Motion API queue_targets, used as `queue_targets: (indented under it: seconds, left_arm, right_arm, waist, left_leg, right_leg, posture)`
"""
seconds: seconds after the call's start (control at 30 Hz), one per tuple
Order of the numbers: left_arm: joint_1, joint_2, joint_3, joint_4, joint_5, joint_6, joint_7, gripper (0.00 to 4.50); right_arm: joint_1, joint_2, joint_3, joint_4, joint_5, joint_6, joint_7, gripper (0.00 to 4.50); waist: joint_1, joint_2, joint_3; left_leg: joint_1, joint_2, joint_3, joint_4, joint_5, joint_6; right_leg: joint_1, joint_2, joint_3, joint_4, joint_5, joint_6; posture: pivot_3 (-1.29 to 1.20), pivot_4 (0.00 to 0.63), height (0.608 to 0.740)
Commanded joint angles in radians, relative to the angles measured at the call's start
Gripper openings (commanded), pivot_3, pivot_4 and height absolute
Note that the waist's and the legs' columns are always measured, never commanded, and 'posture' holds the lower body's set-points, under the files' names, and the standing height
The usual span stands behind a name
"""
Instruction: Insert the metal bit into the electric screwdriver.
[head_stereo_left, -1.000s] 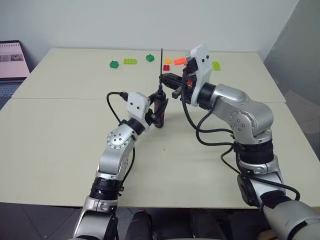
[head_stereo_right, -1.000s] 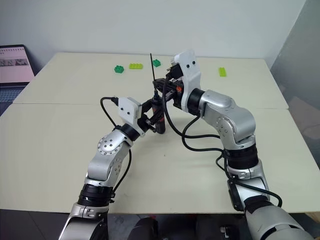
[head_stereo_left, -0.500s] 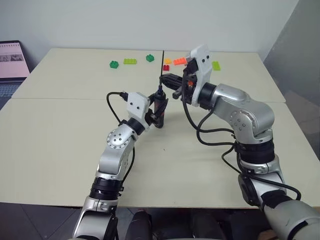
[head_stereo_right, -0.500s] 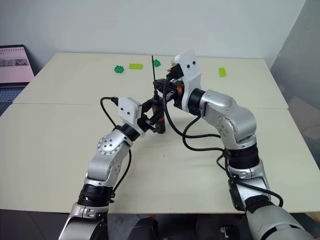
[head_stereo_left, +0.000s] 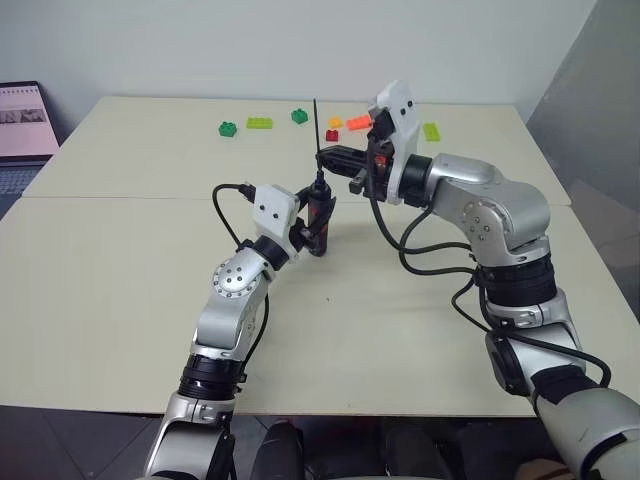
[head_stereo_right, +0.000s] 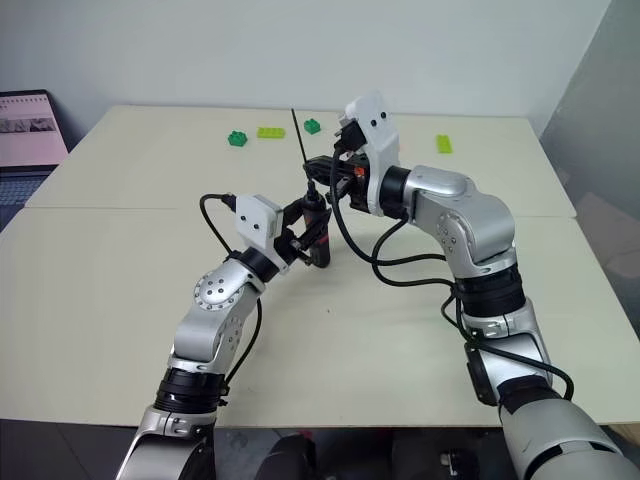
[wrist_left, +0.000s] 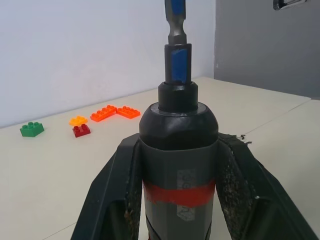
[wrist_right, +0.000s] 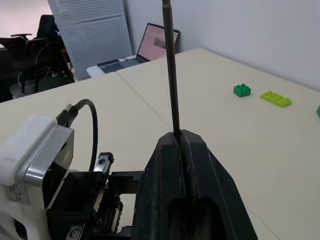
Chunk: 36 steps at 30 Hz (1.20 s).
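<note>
My left gripper (head_stereo_left: 318, 224) is shut on the electric screwdriver (head_stereo_left: 319, 212), a black body with a red band, held upright above the table. In the left wrist view its fingers (wrist_left: 125, 200) clamp the screwdriver (wrist_left: 177, 150) on both sides. The lower end of the metal bit (wrist_left: 176, 22) sits at the mouth of the small blue tip (wrist_left: 178, 62). The thin metal bit (head_stereo_left: 317, 135) rises nearly upright from the tip, leaning a little left. My right gripper (head_stereo_left: 324, 157) is shut on it partway up. In the right wrist view the bit (wrist_right: 170, 65) stands out of the closed fingers (wrist_right: 165, 150).
Coloured toy bricks lie along the far side of the table: green (head_stereo_left: 229, 128), lime (head_stereo_left: 261, 122), green (head_stereo_left: 299, 116), red (head_stereo_left: 332, 134), orange (head_stereo_left: 357, 122), lime (head_stereo_left: 432, 130). A laptop (head_stereo_left: 22, 120) stands beyond the table's left edge.
My right wrist has turned and its arm has lifted slightly, so the top of the bit now leans a little further left. The left gripper and the screwdriver have stayed still.
</note>
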<state>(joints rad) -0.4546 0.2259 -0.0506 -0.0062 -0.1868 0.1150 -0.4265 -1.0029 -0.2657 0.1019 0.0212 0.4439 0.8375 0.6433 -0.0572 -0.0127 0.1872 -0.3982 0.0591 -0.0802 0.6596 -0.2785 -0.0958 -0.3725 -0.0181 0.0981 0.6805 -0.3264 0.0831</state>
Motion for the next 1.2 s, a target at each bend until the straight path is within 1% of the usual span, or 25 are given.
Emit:
queue_targets:
  seconds: [0.03, 0.27, 0.47, 0.57, 0.7, 0.73, 0.8, 0.87, 1.03, 1.1, 1.13, 1.2]
  left_arm:
    - [0.009, 0.018, 0.022, -0.003, 0.016, -0.004, 0.011, 1.66]
    - [0.005, 0.021, 0.024, 0.003, 0.016, -0.009, 0.011, 1.66]
    - [0.001, 0.023, 0.025, 0.008, 0.015, -0.01, 0.008, 1.66]
    - [-0.001, 0.023, 0.025, 0.009, 0.014, -0.01, 0.005, 1.66]
    - [-0.004, 0.024, 0.024, 0.009, 0.012, -0.01, 0.004, 1.66]
    - [-0.004, 0.025, 0.024, 0.009, 0.011, -0.01, 0.004, 1.66]
    - [-0.005, 0.025, 0.023, 0.01, 0.01, -0.01, 0.004, 1.66]
    - [-0.007, 0.025, 0.024, 0.01, 0.009, -0.01, 0.003, 1.66]
    - [-0.017, 0.025, 0.028, 0.009, 0.0, -0.008, 0.002, 1.66]
    - [-0.029, 0.023, 0.033, 0.004, -0.011, -0.001, 0.002, 1.66]
    - [-0.035, 0.023, 0.036, 0.002, -0.017, 0.002, 0.0, 1.66]
    - [-0.064, 0.03, 0.047, 0.0, -0.028, 0.009, -0.001, 1.66]
  right_arm:
    - [-0.005, -0.011, 0.014, 0.013, -0.002, 0.013, 0.027, 0.0]
    - [0.006, -0.007, 0.023, -0.024, -0.002, 0.01, 0.026, 0.0]
    - [0.008, 0.002, -0.002, -0.041, 0.02, 0.003, 0.028, 0.0]
    - [0.01, -0.004, -0.008, -0.048, 0.029, -0.001, 0.044, 0.57]
    - [0.009, -0.024, -0.017, -0.055, 0.038, -0.007, 0.075, 1.56]
    - [0.009, -0.028, -0.019, -0.056, 0.038, -0.008, 0.08, 1.7]
    - [0.008, -0.035, -0.022, -0.054, 0.037, -0.013, 0.087, 2.2]
    - [0.008, -0.053, -0.028, -0.059, 0.042, -0.016, 0.104, 2.71]
    - [0.026, -0.103, -0.057, -0.095, 0.059, -0.012, 0.124, 3.67]
    - [0.049, -0.147, -0.074, -0.143, 0.074, -0.006, 0.142, 4.12]
    - [0.061, -0.169, -0.077, -0.167, 0.08, -0.005, 0.154, 4.27]
    - [0.098, -0.232, -0.085, -0.231, 0.085, -0.007, 0.182, 4.33]
  waist:
    - [0.0, 0.0, 0.0]
    - [0.0, 0.0, 0.0]
    - [0.0, 0.0, 0.0]
    - [0.0, 0.0, 0.0]
    - [0.0, 0.0, 0.0]
    - [0.0, 0.0, 0.0]
    - [0.0, 0.0, 0.0]
    - [0.0, 0.0, 0.0]
    - [0.0, 0.0, 0.0]
    - [0.001, 0.0, 0.0]
    - [0.002, 0.0, 0.001]
    - [0.003, 0.0, 0.001]
  left_leg:
    - [0.0, 0.0, 0.0, 0.0, 0.0, 0.0]
    - [0.0, 0.0, 0.0, 0.0, 0.0, 0.0]
    - [0.0, 0.0, 0.0, 0.0, 0.0, 0.0]
    - [0.0, 0.0, 0.0, 0.0, 0.0, 0.0]
    - [-0.001, 0.0, 0.0, 0.0, 0.0, 0.0]
    - [-0.001, 0.0, 0.0, 0.0, 0.0, 0.0]
    - [-0.001, 0.0, 0.0, 0.0, 0.0, 0.0]
    - [-0.001, 0.0, 0.0, 0.0, 0.0, 0.0]
    - [-0.001, 0.0, 0.0, 0.0, 0.0, 0.0]
    - [-0.001, 0.0, 0.0, 0.0, 0.0, 0.0]
    - [-0.001, 0.0, 0.0, 0.0, 0.0, 0.0]
    - [-0.002, 0.0, 0.0, 0.0, 0.0, 0.0]
  right_leg:
    - [0.0, 0.0, 0.0, 0.0, 0.0, 0.0]
    - [0.0, 0.0, 0.0, 0.0, 0.0, 0.0]
    - [0.0, 0.0, 0.0, 0.0, 0.0, 0.0]
    - [0.0, 0.0, 0.0, 0.0, 0.0, 0.0]
    - [0.0, 0.0, 0.0, 0.0, 0.0, 0.0]
    - [-0.001, 0.0, 0.0, 0.0, 0.0, 0.0]
    - [-0.001, 0.0, 0.0, 0.0, 0.0, 0.0]
    - [-0.001, 0.0, 0.0, 0.0, 0.0, 0.0]
    - [-0.001, 0.0, 0.0, 0.0, 0.0, 0.0]
    - [-0.001, 0.0, 0.0, -0.001, 0.0, 0.0]
    - [-0.001, 0.0, 0.0, -0.001, 0.0, 0.0]
    - [-0.001, 0.0, 0.0, -0.001, 0.0, 0.0]
  posture:
    - [0.0, 0.15, 0.74]
    - [0.0, 0.15, 0.74]
    - [0.0, 0.15, 0.74]
    - [0.0, 0.15, 0.74]
    - [0.0, 0.15, 0.74]
    - [0.0, 0.15, 0.74]
    - [0.0, 0.15, 0.74]
    - [0.0, 0.15, 0.74]
    - [0.0, 0.15, 0.74]
    - [0.0, 0.15, 0.74]
    - [0.0, 0.15, 0.74]
    - [0.0, 0.15, 0.74]
